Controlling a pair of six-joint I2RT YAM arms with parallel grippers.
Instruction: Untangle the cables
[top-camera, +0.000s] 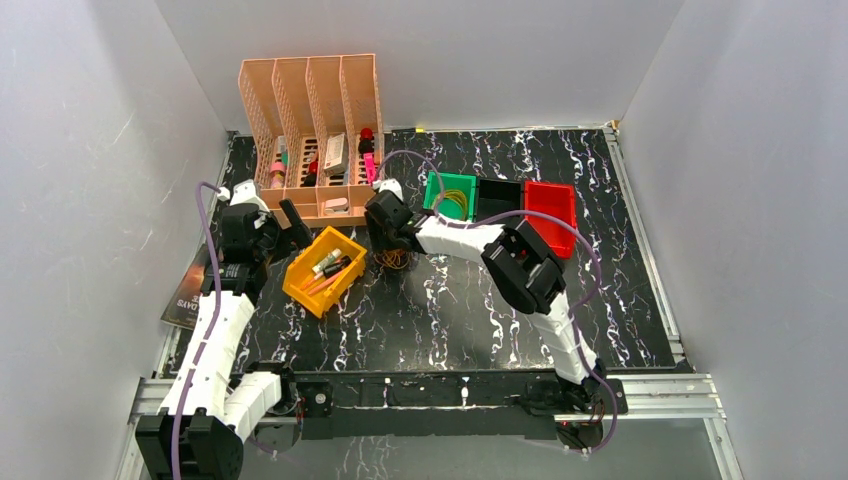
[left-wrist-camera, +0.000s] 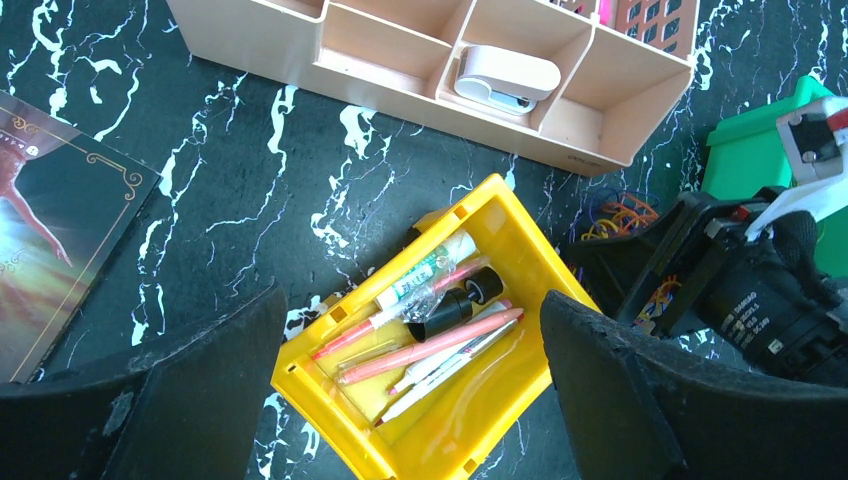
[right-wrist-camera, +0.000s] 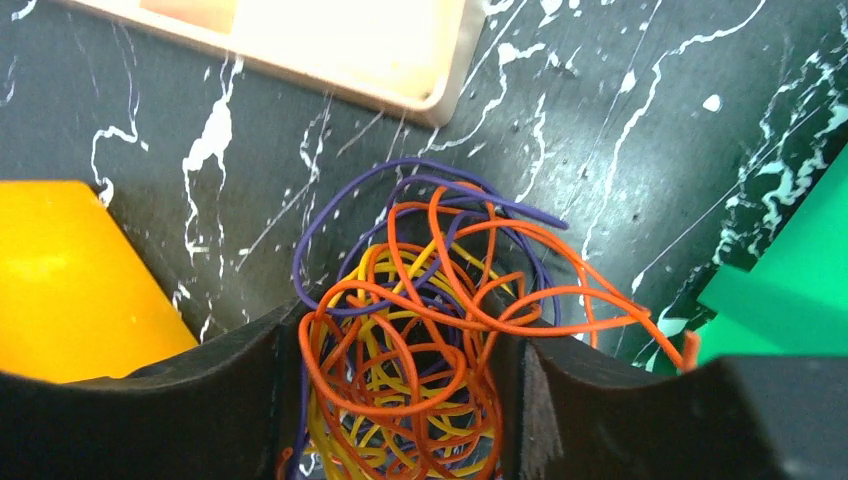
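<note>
The cables (right-wrist-camera: 430, 320) are a tangled bundle of thin orange, yellow and purple wire loops lying on the black marbled table. My right gripper (right-wrist-camera: 400, 335) straddles the bundle, and its two fingers press on it from both sides. From above, the bundle (top-camera: 392, 259) peeks out under the right gripper (top-camera: 385, 245), just right of the yellow bin (top-camera: 322, 270). The left wrist view shows part of the bundle (left-wrist-camera: 618, 215) beside the right gripper's body. My left gripper (left-wrist-camera: 412, 320) is open and empty, hovering over the yellow bin (left-wrist-camera: 497, 195).
The yellow bin holds pens and markers (left-wrist-camera: 440, 345). A peach desk organizer (top-camera: 315, 120) stands at the back left. Green (top-camera: 450, 195), black (top-camera: 498, 198) and red (top-camera: 550, 210) bins sit at the back right. A booklet (top-camera: 188, 290) lies at the left edge.
</note>
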